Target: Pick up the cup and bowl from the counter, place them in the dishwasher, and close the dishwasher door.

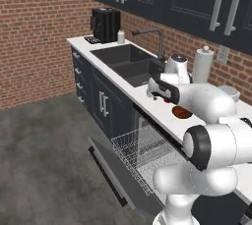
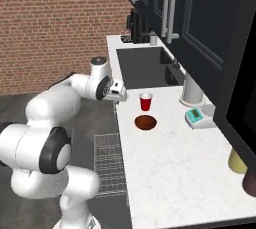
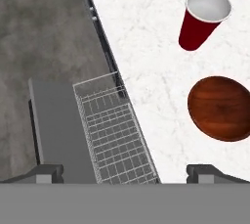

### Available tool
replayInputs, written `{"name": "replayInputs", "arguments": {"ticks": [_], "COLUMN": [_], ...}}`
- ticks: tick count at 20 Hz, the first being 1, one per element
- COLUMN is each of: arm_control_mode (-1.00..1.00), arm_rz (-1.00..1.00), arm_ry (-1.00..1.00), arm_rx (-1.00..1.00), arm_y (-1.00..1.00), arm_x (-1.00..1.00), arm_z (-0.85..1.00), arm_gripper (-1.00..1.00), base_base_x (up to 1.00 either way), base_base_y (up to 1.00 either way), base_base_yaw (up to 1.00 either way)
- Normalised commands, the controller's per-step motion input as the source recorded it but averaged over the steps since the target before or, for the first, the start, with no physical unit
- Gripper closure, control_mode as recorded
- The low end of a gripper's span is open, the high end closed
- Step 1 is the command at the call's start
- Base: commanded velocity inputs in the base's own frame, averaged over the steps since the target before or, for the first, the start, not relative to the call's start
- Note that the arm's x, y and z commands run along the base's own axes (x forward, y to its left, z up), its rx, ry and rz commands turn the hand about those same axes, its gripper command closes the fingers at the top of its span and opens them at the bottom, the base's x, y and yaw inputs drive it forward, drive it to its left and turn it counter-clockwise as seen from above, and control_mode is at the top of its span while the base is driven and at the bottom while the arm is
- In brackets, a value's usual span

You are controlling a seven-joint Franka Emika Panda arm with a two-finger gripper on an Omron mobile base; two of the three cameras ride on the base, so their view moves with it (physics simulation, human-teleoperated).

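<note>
Here's the long white tabletop [image 2: 170, 168], marble-look with faint grey veining, running along the brick wall over dark cabinets. Below its front edge the dishwasher door [image 1: 114, 172] lies dropped flat, a plain dark grey panel, and the silver wire rack [image 1: 140, 151] is pulled out over it, a fine square mesh with nothing in it. Next in size, the white paper-towel roll [image 2: 191, 89] stands upright at the back by the wall, with the teal-and-white kitchen scale [image 2: 195, 117] just beside it. Now the bowl [image 2: 145, 122]: shallow, round, dark reddish-brown with a wood-like grain, sitting flat on the tabletop near the front edge. Just behind it, close but apart, the cup [image 2: 145, 101] stands upright, red, tapered, white inside and at the rim. And the tool [image 2: 118, 98] hovers at the tabletop's edge, above the rack and beside the cup, fingers spread wide, holding nothing and touching nothing. No writing can be read on anything from here.
</note>
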Motion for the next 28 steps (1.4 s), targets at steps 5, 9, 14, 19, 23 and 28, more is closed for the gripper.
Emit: {"name": "replayInputs", "arguments": {"ticks": [5, 9, 14, 19, 23, 28], "arm_control_mode": [-1.0, -1.0, -1.0, -1.0, -1.0, -1.0], "arm_rz": [0.0, 0.0, 0.0, 0.0, 0.0, 0.0], "arm_ry": [0.04, 0.0, 0.0, 0.0, 0.0, 0.0], "arm_rx": [-0.01, 0.0, -0.02, -0.02, -0.01, 0.0], "arm_y": [-0.32, -0.24, -0.24, -0.24, -0.2, -0.18], "arm_x": [0.96, 0.76, 0.7, 0.57, 0.54, 0.61], "arm_z": [-0.2, -0.02, -0.28, -0.37, -0.23, -0.17], "arm_gripper": [-1.0, -1.0, -1.0, -1.0, -1.0, -1.0], "base_base_x": [0.0, 0.0, 0.0, 0.0, 0.0, 0.0], "base_base_y": [0.0, 0.0, 0.0, 0.0, 0.0, 0.0], "base_base_yaw": [0.0, 0.0, 0.0, 0.0, 0.0, 0.0]}}
